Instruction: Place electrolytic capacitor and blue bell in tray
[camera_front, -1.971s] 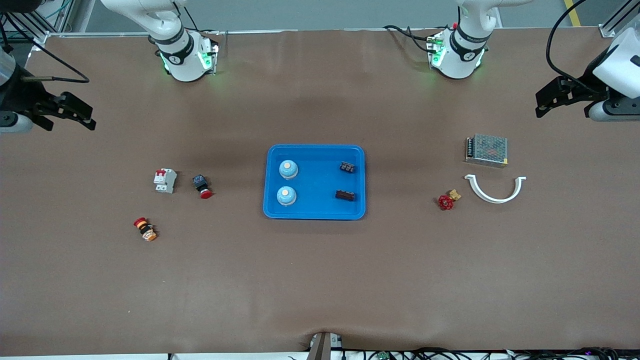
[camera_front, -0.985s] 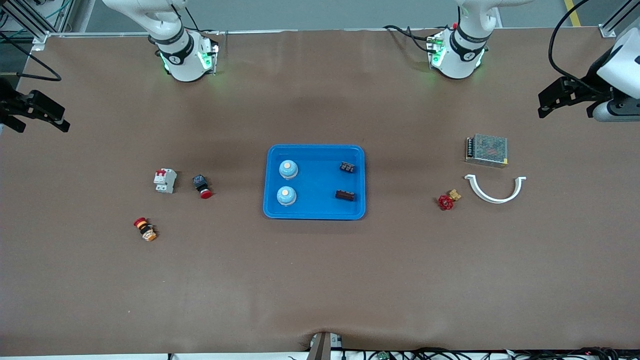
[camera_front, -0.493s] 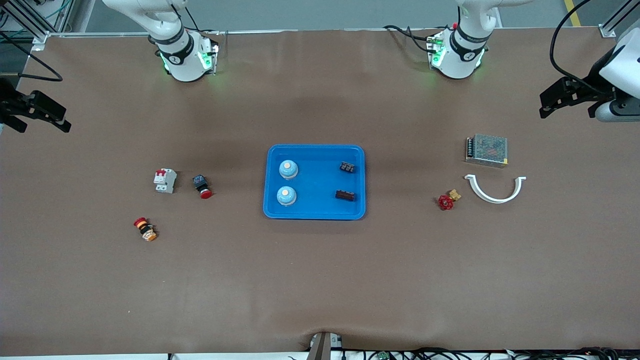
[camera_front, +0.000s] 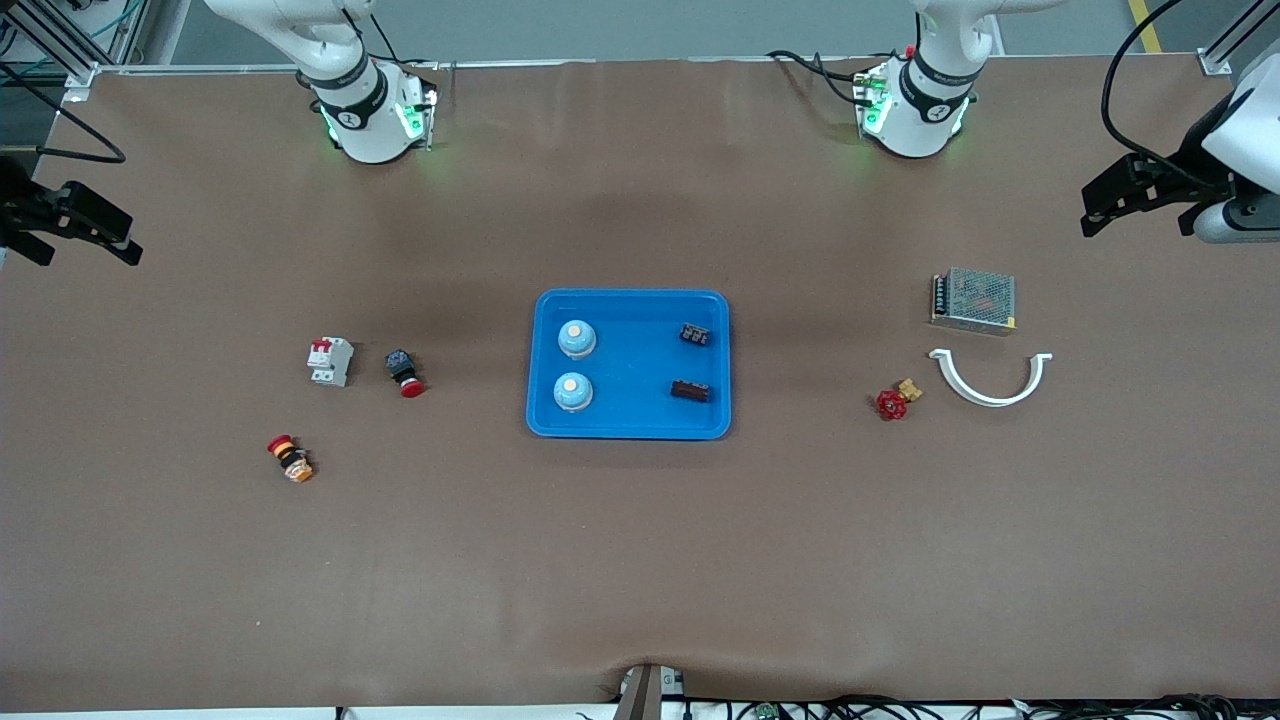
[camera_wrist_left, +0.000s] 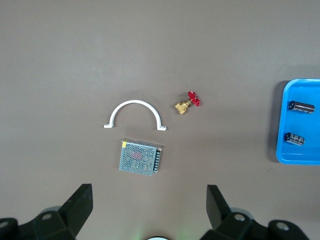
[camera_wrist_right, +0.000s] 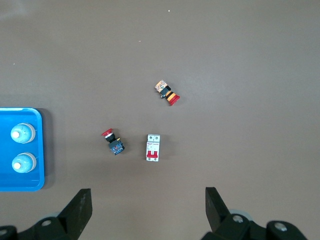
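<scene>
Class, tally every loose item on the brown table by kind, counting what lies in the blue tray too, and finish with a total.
Blue bells: 2, in the tray
Dark capacitors: 2, in the tray
Tray: 1
Red-capped push buttons: 2
Circuit breaker: 1
Red-handled valve: 1
White curved clamp: 1
Mesh-covered power supply: 1
Total: 11

Right claw (camera_wrist_right: 147, 210), fingers spread, above the brown counter (camera_wrist_right: 240, 60). Two blue bells (camera_wrist_right: 23, 133) (camera_wrist_right: 23, 163) sit in the tray (camera_wrist_right: 25, 186); a red-capped push button (camera_wrist_right: 113, 142) lies nearest the tray, a white circuit breaker (camera_wrist_right: 153, 147) just beside that button, and a red-and-yellow switch (camera_wrist_right: 167, 92) well apart.
</scene>
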